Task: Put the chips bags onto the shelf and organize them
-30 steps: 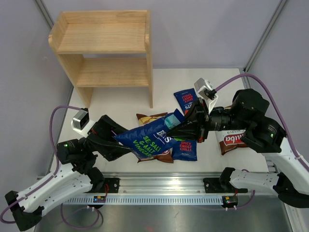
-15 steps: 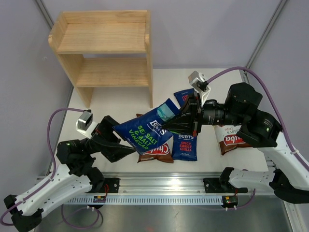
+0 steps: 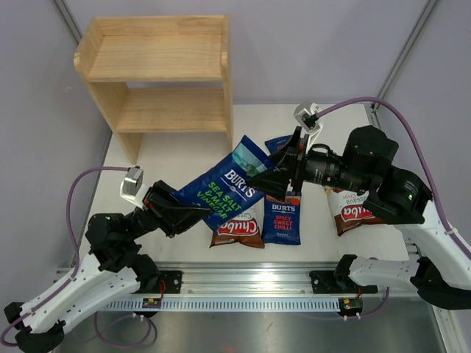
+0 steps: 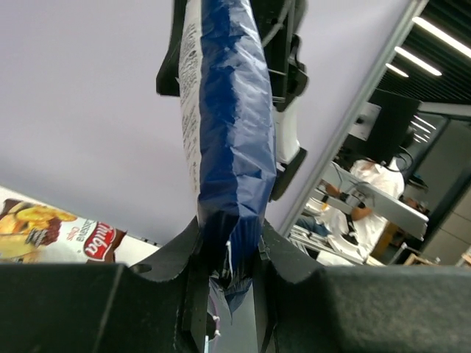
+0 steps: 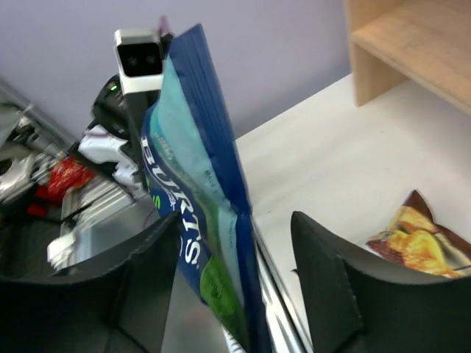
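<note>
Top external, left fingers (image 3: 188, 214): pinching near-left end of green-lettered Burts bag (image 3: 221, 190)
Left wrist: bag edge-on, clamped between both fingers (image 4: 173, 257)
Bag position: lifted off counter (image 3: 176, 158), above a Chuba bag (image 3: 237, 229)
Bag axis: near-left to far-right, far end higher, print facing up
Right fingers (image 3: 274, 179): spread, either side of bag's far end
Counter: red-lettered Burts bag (image 3: 282, 220), second Chuba bag (image 3: 357, 209), another Burts bag (image 3: 278, 143), lying flat
Shelf (image 3: 158, 73): far-left corner, close to a Chuba bag

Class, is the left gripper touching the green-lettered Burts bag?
Touching. Left wrist view: the left gripper pinches the Burts bag's end between both fingers.
</note>
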Robot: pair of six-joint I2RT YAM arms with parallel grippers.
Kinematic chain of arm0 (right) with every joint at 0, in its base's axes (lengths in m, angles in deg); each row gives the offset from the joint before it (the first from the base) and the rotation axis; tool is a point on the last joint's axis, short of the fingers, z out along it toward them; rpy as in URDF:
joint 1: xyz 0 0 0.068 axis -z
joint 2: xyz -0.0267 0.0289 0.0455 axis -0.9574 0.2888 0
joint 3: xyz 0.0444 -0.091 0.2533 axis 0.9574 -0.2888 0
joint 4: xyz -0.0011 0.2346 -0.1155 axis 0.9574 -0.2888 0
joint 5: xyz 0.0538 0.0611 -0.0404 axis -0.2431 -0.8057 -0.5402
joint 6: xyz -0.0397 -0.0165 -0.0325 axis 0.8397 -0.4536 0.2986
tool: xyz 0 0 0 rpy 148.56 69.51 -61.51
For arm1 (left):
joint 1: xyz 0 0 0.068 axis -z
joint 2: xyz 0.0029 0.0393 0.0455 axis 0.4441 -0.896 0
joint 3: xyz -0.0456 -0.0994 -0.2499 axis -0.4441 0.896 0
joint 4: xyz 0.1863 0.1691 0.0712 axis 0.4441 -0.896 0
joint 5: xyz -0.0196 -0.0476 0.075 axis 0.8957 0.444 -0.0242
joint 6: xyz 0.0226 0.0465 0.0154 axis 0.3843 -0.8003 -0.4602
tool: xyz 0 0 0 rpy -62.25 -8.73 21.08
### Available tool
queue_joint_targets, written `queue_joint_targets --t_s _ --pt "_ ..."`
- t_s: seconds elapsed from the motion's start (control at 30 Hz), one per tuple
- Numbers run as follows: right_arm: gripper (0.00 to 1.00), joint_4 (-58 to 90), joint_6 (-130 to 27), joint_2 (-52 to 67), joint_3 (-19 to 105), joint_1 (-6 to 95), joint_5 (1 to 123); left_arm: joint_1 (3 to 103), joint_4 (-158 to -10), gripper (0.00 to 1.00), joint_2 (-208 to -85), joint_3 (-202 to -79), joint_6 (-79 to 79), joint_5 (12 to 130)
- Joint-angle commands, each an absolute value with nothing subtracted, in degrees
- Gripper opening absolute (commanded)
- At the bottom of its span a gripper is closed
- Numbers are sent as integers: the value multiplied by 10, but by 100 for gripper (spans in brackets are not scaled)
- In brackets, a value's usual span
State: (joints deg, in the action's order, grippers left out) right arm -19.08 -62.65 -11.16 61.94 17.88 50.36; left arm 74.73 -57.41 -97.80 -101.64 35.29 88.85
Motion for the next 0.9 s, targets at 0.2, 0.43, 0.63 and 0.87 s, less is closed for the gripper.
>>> queue_joint_targets --t_s 0.2,0.43,0.63,0.87 --pt "99 -212 -599 -155 674 183 741 750 -758 0 -992 -1135 324 729" --pt "100 -228 -610 -228 637 183 856 744 -984 0 -1064 -1368 296 484" --pt "99 -228 -619 -258 608 183 870 694 -1139 0 -1231 -1628 309 401" --pt "99 -220 -628 -287 574 183 871 416 -1118 0 -1340 -1683 477 646"
